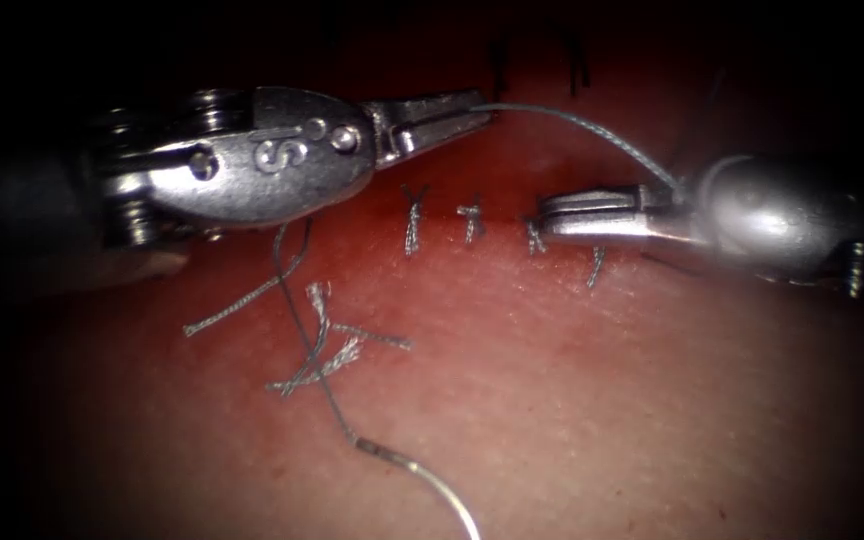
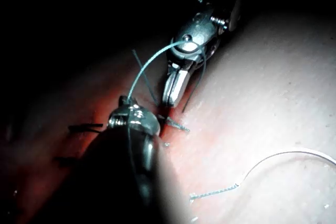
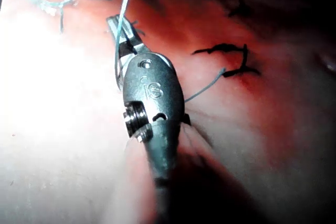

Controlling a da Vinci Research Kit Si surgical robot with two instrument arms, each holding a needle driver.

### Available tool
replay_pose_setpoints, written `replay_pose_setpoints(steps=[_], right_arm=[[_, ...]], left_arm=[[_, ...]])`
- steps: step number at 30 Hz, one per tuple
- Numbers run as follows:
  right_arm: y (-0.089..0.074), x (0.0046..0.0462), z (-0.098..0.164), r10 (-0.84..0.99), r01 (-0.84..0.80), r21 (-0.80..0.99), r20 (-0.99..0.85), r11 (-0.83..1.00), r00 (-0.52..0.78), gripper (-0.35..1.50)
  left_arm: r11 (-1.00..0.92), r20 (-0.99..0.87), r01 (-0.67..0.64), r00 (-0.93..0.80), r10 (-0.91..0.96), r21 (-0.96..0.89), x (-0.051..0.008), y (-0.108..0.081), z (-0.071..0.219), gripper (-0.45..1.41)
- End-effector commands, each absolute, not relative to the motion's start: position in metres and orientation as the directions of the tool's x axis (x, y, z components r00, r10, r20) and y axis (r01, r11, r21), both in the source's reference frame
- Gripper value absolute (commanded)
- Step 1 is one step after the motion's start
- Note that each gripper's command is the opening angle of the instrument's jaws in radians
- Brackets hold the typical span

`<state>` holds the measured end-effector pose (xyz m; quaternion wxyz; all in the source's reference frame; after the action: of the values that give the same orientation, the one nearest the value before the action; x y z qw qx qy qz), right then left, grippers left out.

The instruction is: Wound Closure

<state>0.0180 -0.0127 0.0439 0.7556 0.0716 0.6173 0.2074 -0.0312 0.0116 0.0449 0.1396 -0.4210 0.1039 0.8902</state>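
Setting: surgical training lab, suturing practice station. Evidence: slab of tissue (image 1: pixel 552 400) lit from close range against dark surroundings; row of tied stitches (image 1: pixel 470 222) along a cut; loose cut ends of thread (image 1: pixel 322 345); curved needle (image 1: pixel 432 485) lying on the surface; two steel wristed tools, left (image 1: pixel 457 112) and right (image 1: pixel 562 215).

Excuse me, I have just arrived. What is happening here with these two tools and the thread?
Two tools are closing a cut in the tissue. The left tool holds the thread at its tip, and the strand arcs across to the right tool, wrapping around it near its wrist. The right tool's tip lies at the cut, beside the rightmost of several stitches already placed. The needle lies free on the tissue below the cut, not in it, with loose cut ends of thread nearby.
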Motion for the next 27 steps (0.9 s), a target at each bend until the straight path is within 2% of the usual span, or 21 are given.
replay_pose_setpoints(steps=[1,9,15,19,22,23,24,25,27], right_arm=[[-0.0123,0.0189,0.0439,0.413,-0.243,0.374,-0.902,0.895,0.131,-0.35],[-0.0113,0.0191,0.0426,0.48,-0.36,0.44,-0.877,0.823,0.025,-0.35],[-0.0111,0.0192,0.0422,0.519,-0.397,0.472,-0.855,0.787,0.011,-0.35],[-0.011,0.0195,0.0423,0.492,-0.457,0.427,-0.87,0.78,0.025,-0.35],[-0.0105,0.0193,0.0426,0.42,-0.513,0.319,-0.903,0.797,0.092,-0.35],[-0.0104,0.0192,0.0427,0.414,-0.52,0.304,-0.904,0.799,0.106,-0.3],[-0.0101,0.0192,0.0432,0.421,-0.525,0.283,-0.893,0.803,0.161,0.27],[-0.01,0.0193,0.0435,0.43,-0.525,0.278,-0.883,0.804,0.19,0.47],[-0.0099,0.0192,0.0441,0.439,-0.527,0.262,-0.865,0.809,0.243,0.59]], left_arm=[[-0.937,-0.773,-0.342,-0.613,0.161,0.077,-0.0318,0.012,0.0457,-0.45],[-0.928,-0.76,-0.353,-0.634,0.144,0.118,-0.0339,0.0105,0.0488,-0.45],[-0.919,-0.747,-0.37,-0.648,0.149,0.138,-0.036,0.0097,0.0493,-0.45],[-0.919,-0.751,-0.367,-0.645,0.143,0.141,-0.037,0.0088,0.0492,-0.45],[-0.922,-0.74,-0.36,-0.657,0.144,0.14,-0.0375,0.0078,0.0485,-0.45],[-0.923,-0.74,-0.359,-0.657,0.143,0.14,-0.0376,0.0075,0.0483,-0.45],[-0.924,-0.736,-0.358,-0.661,0.149,0.135,-0.0377,0.0071,0.0481,-0.45],[-0.924,-0.733,-0.357,-0.663,0.149,0.135,-0.0377,0.0069,0.048,-0.45],[-0.926,-0.729,-0.352,-0.669,0.145,0.139,-0.0379,0.0066,0.0478,-0.45]])
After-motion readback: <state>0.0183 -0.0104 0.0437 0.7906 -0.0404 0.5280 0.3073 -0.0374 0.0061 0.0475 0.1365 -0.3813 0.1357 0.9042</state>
